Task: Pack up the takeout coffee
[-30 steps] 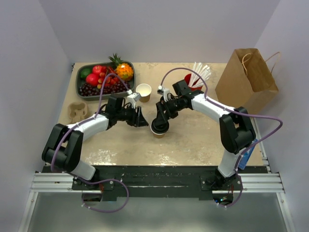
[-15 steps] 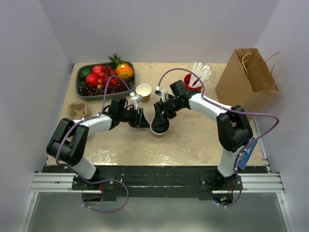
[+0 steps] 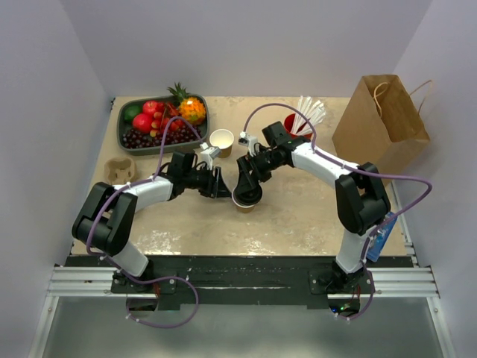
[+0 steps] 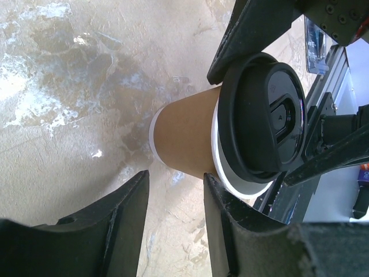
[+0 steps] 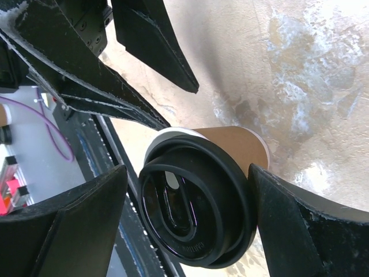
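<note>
Inspector: Firstly, the overhead view: what has altered?
Assessor: Little. The left arm [image 3: 141, 192] has tucked its elbow inward and the left gripper [image 3: 222, 186] has narrowed slightly. The right gripper [image 3: 246, 186] has widened a touch over the takeout coffee [image 3: 247, 198], which has not shifted on the table [image 3: 305, 216]. I judge the grasp not yet made. The paper bag [image 3: 380, 123] stands well apart at the far right.
Inspector: Left wrist view?
Assessor: The left fingers [image 4: 124, 216] stand narrowly parted with nothing between them, their tips just short of the cup's tan wall. The black lid [image 4: 262, 118] lies askew on the rim.
Inspector: Right wrist view?
Assessor: The jaws stand wide, straddling the lid. One finger [image 5: 305, 225] looks to touch the lid's edge; the other [image 5: 63, 222] is clear of it. Nothing is held.
Inspector: Orientation?
Assessor: Upright, base on the table, lid uppermost, long axis vertical. Both wrist cameras are rolled, so it only appears to lie sideways. It should lift straight, provided the squeeze lands below the lid
</note>
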### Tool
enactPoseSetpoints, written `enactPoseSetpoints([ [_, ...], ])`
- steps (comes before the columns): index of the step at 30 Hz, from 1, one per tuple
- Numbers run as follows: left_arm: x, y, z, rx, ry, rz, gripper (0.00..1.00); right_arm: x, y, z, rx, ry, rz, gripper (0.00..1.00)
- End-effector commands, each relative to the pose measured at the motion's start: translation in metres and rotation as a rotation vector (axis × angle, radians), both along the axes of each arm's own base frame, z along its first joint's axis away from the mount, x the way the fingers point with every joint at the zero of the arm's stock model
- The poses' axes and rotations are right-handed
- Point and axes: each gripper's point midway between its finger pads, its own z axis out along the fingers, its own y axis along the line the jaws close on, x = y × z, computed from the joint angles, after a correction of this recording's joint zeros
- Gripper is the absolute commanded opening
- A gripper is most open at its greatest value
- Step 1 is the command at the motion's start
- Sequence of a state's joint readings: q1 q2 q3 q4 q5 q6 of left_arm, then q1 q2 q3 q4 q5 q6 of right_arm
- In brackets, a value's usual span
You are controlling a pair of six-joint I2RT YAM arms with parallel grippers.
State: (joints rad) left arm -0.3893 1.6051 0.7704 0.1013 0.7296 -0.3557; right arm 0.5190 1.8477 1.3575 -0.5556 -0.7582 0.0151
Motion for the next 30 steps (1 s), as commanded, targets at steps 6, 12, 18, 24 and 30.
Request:
enactPoseSetpoints([
  [6,0.002,-0.003,0.004,-0.009,-0.028,-0.031,0.47,0.015,0.003,0.038,0.053,-0.133,0.013,0.92],
  [12,0.001,-0.002,0.003,-0.001,-0.029,-0.035,0.47,0.039,0.002,0.046,0.022,-0.217,-0.034,0.92],
  [18,0.001,-0.001,0.001,0.007,-0.031,-0.036,0.47,0.058,-0.031,0.064,-0.005,-0.266,-0.105,0.92],
  [24,0.002,-0.001,0.001,0.007,-0.036,-0.036,0.47,0.047,-0.066,0.058,-0.053,-0.222,-0.119,0.87],
  [30,0.000,-0.002,0.000,-0.004,-0.029,-0.043,0.47,0.028,-0.063,0.053,-0.015,-0.144,-0.103,0.72],
])
